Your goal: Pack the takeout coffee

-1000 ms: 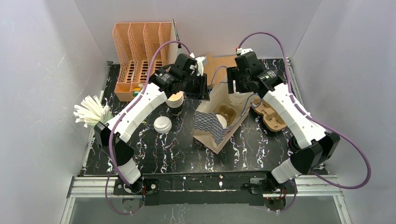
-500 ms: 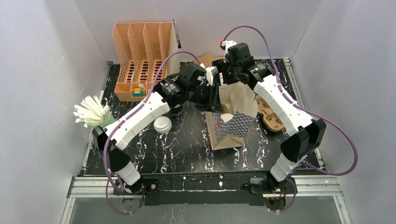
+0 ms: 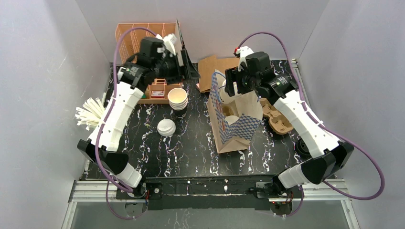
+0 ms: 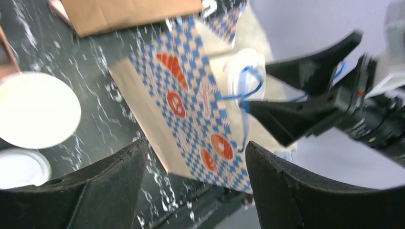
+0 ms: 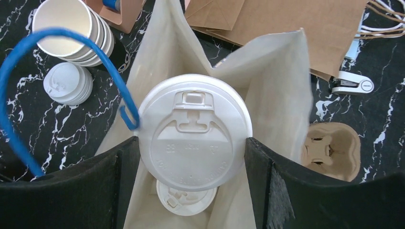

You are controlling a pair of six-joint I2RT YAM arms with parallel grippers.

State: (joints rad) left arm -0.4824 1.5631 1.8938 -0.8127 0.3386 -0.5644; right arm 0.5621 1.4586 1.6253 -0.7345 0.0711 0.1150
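White lidded cup (image 5: pixel 193 129) clamped in right gripper (image 5: pixel 191 143) above open bag (image 5: pixel 282 86) mouth; left gripper (image 4: pixel 196 150) apart, empty, well clear

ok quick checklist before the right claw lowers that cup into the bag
1. Lidded cup held in right claw: ok.
2. Paper bag mouth open below it: ok.
3. Room beside the second cup already inside: cannot tell.
4. Blue handle clear of the lid: cannot tell, it runs right by the lid's left edge.
5. Left claw open, away from the bag: ok.
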